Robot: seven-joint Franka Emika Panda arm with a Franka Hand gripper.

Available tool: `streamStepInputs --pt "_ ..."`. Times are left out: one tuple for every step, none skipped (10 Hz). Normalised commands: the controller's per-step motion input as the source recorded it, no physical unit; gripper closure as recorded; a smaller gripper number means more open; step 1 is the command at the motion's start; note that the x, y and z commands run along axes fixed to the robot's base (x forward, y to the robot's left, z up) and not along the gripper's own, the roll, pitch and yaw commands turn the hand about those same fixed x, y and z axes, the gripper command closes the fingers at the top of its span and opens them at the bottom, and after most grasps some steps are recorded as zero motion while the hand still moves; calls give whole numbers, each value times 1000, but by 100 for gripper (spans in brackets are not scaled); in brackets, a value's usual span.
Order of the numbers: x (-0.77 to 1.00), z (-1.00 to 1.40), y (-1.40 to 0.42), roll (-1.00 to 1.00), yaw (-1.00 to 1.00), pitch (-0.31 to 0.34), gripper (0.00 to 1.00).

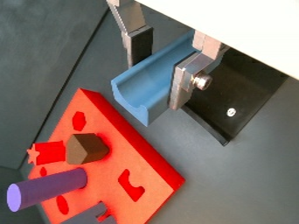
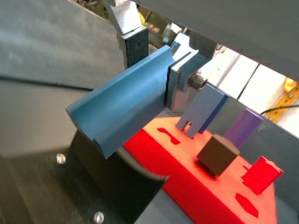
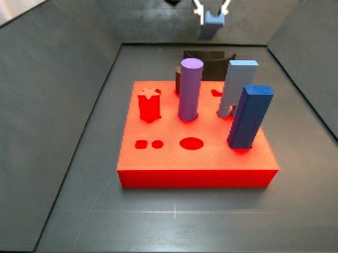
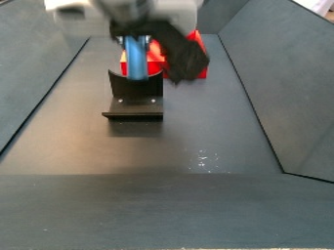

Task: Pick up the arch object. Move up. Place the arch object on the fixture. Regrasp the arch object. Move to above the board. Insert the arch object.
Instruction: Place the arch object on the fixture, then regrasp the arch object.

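The gripper [image 1: 162,63] clamps the blue arch object [image 1: 149,83] between its fingers, above the fixture [image 4: 135,98], beside the red board [image 3: 199,148]; likely risk: a shallow, off-centre grip lets the arch tilt, spoiling its seating on the fixture.

I count one red board [image 3: 199,168] carrying three tall pegs: one purple cylinder [image 3: 191,87], one grey-blue block [image 3: 239,84], one dark-blue block [image 3: 250,117]. One arch object [image 1: 149,81] sits in one gripper [image 1: 163,61], above one fixture [image 4: 135,101].
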Motion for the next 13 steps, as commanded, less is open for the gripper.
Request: streamStepInputs --pt "161 -1000 141 -447 -212 163 100" --pt "171 -1000 137 -297 -226 116 100" --pt "181 -1000 137 -200 -224 53 100" --pt "153 -817 119 -182 -210 15 100" --pt "122 -550 86 -179 -177 -20 100" --pt "112 -426 73 -176 -161 -35 100" --pt "80 -272 57 -152 -117 -52 100" --pt "75 -260 40 -140 -98 -57 100" --pt "73 -255 29 -131 -69 -60 100" --pt "73 -252 25 -130 -44 -59 100" --pt "0 0 0 0 0 0 0" --pt "0 1000 0 30 -36 -34 0" --pt "-6 1000 1 32 -29 -29 0"
